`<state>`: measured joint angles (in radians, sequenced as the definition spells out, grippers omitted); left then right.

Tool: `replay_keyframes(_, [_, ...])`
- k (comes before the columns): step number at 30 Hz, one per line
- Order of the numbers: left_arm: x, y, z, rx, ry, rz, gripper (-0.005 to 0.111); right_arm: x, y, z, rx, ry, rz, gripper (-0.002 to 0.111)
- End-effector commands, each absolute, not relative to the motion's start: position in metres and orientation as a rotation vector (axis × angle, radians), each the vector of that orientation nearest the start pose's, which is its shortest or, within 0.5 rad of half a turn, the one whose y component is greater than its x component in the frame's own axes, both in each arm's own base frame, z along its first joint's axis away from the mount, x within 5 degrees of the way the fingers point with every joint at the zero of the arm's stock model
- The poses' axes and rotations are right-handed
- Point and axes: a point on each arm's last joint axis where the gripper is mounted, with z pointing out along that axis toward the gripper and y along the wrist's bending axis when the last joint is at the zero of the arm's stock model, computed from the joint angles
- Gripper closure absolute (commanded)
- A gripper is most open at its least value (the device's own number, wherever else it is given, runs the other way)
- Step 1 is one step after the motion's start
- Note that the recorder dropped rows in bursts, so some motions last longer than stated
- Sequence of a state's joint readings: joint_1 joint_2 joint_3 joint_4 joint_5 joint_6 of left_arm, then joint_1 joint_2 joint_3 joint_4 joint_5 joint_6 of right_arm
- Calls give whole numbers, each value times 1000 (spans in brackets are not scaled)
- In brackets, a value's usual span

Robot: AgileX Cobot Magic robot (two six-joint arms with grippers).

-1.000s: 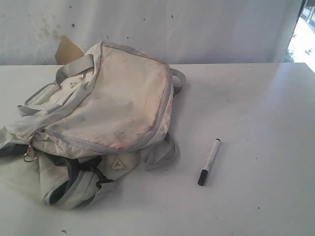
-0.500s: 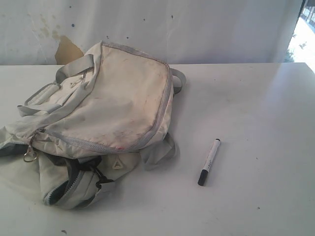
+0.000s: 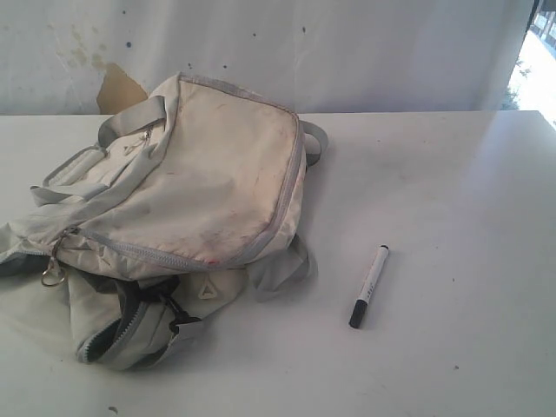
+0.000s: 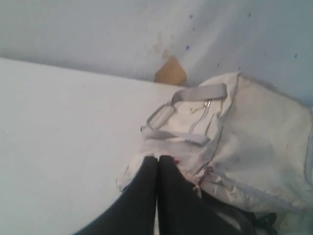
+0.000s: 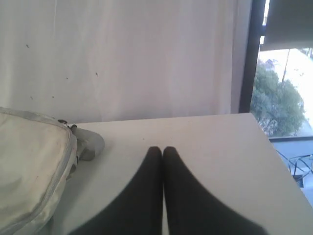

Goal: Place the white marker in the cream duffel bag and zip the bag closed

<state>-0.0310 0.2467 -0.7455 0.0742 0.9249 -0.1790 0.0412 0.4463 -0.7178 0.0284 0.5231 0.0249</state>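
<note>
The cream duffel bag [image 3: 200, 187] lies slumped on the left half of the white table, its stained panel facing up and a grey zipper gaping over dark lining at its front left [image 3: 117, 326]. The white marker [image 3: 369, 285] lies flat on the table to the right of the bag, black cap toward the front edge. Neither arm shows in the exterior view. My left gripper [image 4: 157, 159] is shut and empty, its tips over the bag's [image 4: 254, 137] near corner. My right gripper [image 5: 162, 149] is shut and empty above bare table, with the bag [image 5: 29, 166] to one side; the marker is out of that view.
A white wall with a tan patch [image 3: 120, 89] stands behind the table. A bright window [image 3: 539, 65] is at the far right. The table's right edge [image 5: 274, 161] drops off toward the window. A metal ring [image 3: 52, 276] hangs from a zipper pull on the bag.
</note>
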Motion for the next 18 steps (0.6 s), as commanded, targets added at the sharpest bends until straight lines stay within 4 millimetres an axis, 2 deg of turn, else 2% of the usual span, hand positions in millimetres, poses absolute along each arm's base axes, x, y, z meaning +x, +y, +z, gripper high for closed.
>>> replay_keyframes(1, [49,4,351,-134,2055,-38,107,101,8,365,-77,1844,61,108])
replay_keyframes(5, [73,2,345,-116,2163,-26,103,114,15,359,-159,1904,68,108])
replay_keyframes(10, [97,1,338,-128,2242,-30,74,125,23,352,-238,1949,94,107])
replay_keyframes(12, [106,1,335,-169,2262,-50,67,130,27,349,-257,1973,106,103])
replay_keyframes(18, [135,0,321,-229,2361,-62,66,151,43,334,-282,2078,223,80])
